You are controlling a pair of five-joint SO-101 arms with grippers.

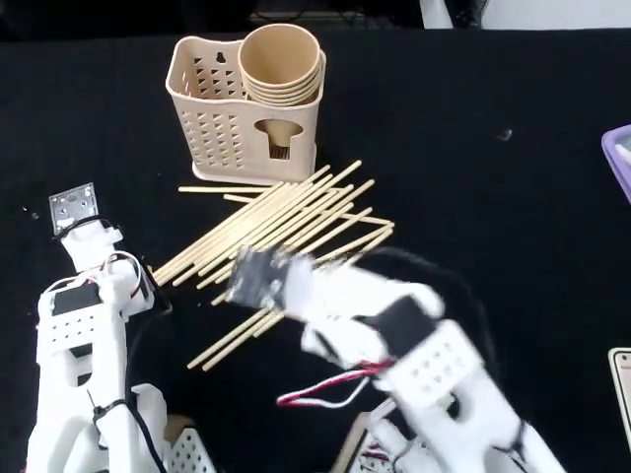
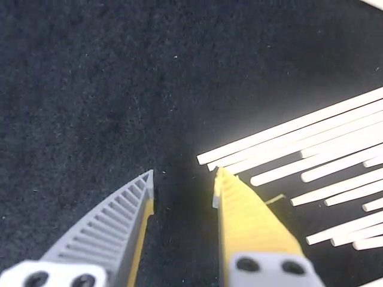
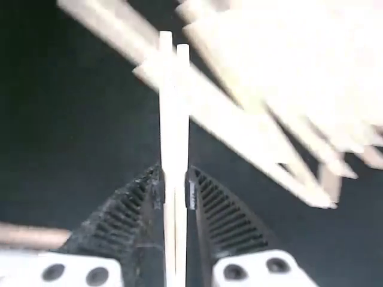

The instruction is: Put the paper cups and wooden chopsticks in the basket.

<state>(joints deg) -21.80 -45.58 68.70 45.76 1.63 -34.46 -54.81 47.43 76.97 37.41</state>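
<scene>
Black cloth covers the tabletop (image 1: 493,246), and on it lies a loose heap of wooden chopsticks (image 1: 286,217), fanned out and overlapping just in front of the basket (image 1: 197,108). The right end effector (image 3: 175,179) is closed on a pair of chopsticks (image 3: 173,113), gripped side by side, their ends reaching out past the tips. In the high view it is raised at the near edge of the heap. The left end effector (image 2: 182,185) has its jaws parted with nothing between them. It hangs over bare cloth just beside the ends of several sticks.

The basket stands upright behind the heap. The paper cups (image 1: 281,64) sit nested as a stack in one compartment, and the other compartment looks empty.

The cups appear done, so the step in hand is most likely gathering the chopsticks. The next move calls for carrying the pair over the rim and tipping it upright into the free compartment.

By count there is one basket, one stack of about five cups judging by the rims, and two sticks in the grasp. Well over a dozen sticks lie loose, too overlapped for an exact count.
</scene>
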